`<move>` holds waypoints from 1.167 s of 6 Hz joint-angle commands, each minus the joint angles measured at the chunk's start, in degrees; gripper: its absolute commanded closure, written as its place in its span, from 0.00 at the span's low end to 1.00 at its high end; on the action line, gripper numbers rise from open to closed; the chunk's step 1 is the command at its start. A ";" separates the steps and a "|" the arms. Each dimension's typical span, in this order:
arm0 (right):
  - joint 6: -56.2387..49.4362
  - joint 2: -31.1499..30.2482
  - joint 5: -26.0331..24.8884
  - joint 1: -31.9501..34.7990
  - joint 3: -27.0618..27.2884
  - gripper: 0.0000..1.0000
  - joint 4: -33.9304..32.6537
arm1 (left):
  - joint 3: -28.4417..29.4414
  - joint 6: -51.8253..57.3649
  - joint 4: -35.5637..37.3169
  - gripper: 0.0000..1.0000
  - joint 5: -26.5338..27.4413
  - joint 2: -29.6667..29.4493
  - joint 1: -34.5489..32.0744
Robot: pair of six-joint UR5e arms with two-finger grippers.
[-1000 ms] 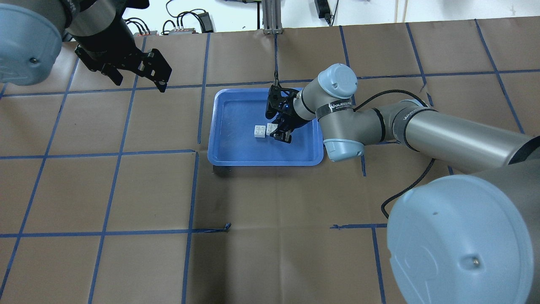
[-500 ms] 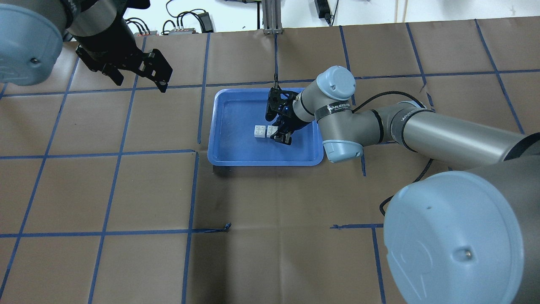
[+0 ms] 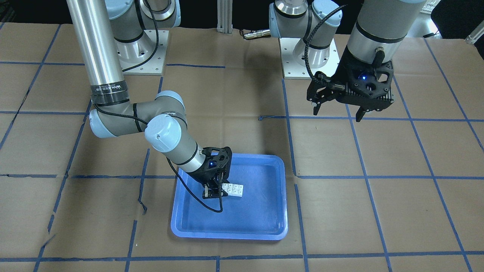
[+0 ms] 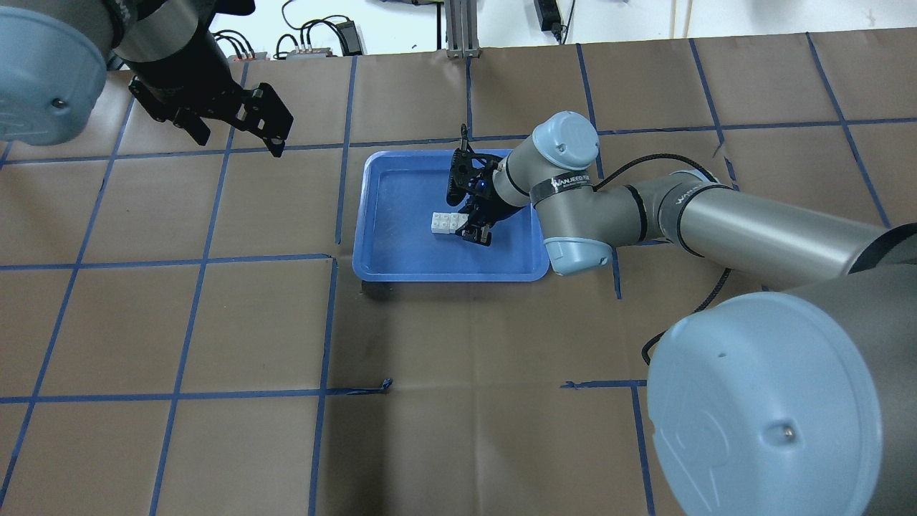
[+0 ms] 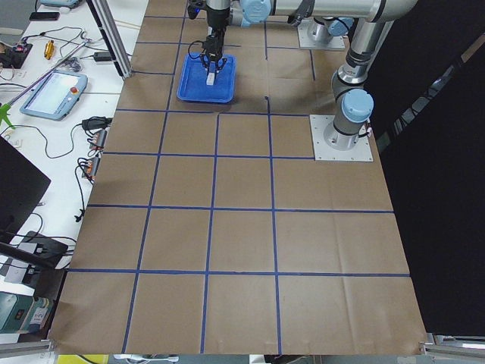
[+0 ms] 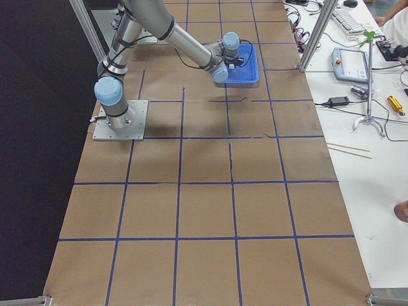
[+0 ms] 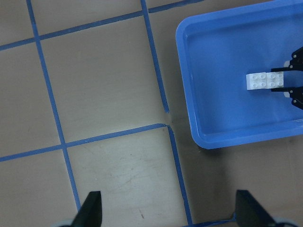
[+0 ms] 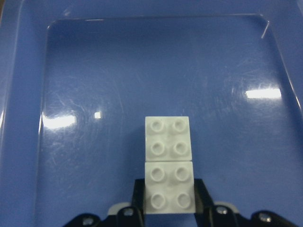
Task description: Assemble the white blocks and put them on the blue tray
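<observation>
1. Since the picture of one second ago, your right gripper point(image 4: 469, 217) has travelled a little toward the middle of the blue tray point(image 4: 401, 244), and the gap between the two white blocks point(image 4: 448, 222) is gone.
2. Your right gripper has its fingers point(image 8: 201, 189) low on the tray floor, clamped on two opposite sides of the near block point(image 8: 169, 194). This block sits with its studs up.
3. The far block point(image 8: 168, 138) lies free just in front of the held one, side against side and also with studs up. In the wrist view their edges look flush.
4. Both blocks are already inside the tray, near its middle and well away from the rim.
5. Your left gripper point(image 3: 338, 109) hangs above the brown table point(image 4: 215, 322), well apart from the tray. Its fingers are spread and it carries nothing.
6. I judge that the assembly step is in hand: the blocks only touch at the sides, and one is not on top of the other.
7. The next move probably calls for opening your right gripper and leaving the two blocks side by side in the tray.
8. Please take care, because the free block may slide on the smooth tray when you let go.
</observation>
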 commanded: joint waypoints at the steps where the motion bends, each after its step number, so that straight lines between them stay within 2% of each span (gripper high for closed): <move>1: -0.03 0.15 0.00 0.03 -0.07 0.77 0.00 | 0.00 0.00 0.00 0.02 0.00 0.05 -0.09; 7: -0.03 0.23 0.00 0.03 -0.07 0.77 0.00 | -0.61 0.00 0.00 0.02 0.00 0.14 -0.09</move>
